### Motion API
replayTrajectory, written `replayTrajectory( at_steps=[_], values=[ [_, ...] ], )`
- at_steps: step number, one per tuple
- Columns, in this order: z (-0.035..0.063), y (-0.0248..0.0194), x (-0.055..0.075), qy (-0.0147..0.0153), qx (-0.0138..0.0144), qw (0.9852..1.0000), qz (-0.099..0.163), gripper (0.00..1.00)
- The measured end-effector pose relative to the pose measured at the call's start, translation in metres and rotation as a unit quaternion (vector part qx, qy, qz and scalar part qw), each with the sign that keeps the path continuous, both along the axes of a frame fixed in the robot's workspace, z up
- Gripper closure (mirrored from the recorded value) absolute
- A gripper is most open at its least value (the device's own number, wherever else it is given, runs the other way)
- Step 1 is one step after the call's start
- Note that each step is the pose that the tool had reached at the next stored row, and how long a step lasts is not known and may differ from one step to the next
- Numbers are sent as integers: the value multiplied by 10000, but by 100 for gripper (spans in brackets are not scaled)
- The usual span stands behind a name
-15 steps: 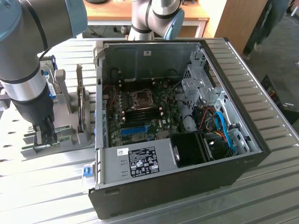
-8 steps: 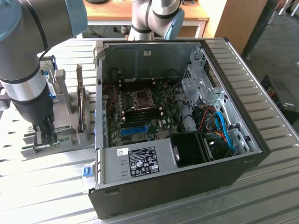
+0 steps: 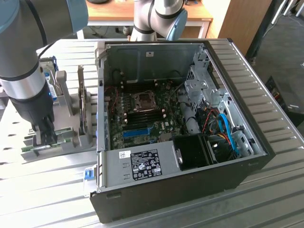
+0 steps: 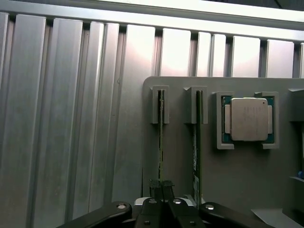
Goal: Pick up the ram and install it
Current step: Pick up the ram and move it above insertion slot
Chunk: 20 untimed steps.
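One slatted metal table [image 3: 42, 190] carries everything. On it, well apart from the gripper [image 3: 45, 135] toward the exterior view's right, lies one open black computer case [image 3: 190, 187] with one motherboard [image 3: 142, 118] exposed inside. One robot arm [image 3: 23, 61] reaches down beside the case, outside its wall.

Directly under the gripper sits one grey holder [image 4: 180, 156] with upright slotted posts. Two green sticks stand on edge in it, parallel and close together. The ram [image 4: 161, 137] is the one running straight into the gripper: its near end lies between the two black fingertips [image 4: 156, 186], which are pressed together on it with no gap visible, while its far end sits in its slotted post. So the tool is closed nearly all the way and pinches that ram, which is seated in the holder and not in the case.

The second stick [image 4: 196, 142] stands just beside the gripped one, untouched by the fingers. Past it, farther from the gripper, one square silver processor [image 4: 248, 119] lies flat in its own bracket on the same holder.
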State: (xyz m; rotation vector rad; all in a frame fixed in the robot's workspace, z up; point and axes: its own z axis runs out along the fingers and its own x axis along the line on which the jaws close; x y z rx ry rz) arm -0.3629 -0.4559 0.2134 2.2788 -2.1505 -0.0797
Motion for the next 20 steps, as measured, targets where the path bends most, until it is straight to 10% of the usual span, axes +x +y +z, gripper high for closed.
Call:
replayTrajectory(
  at_steps=[20],
  values=[
    [369,0,0,0,0,10000,0,89]
  ],
)
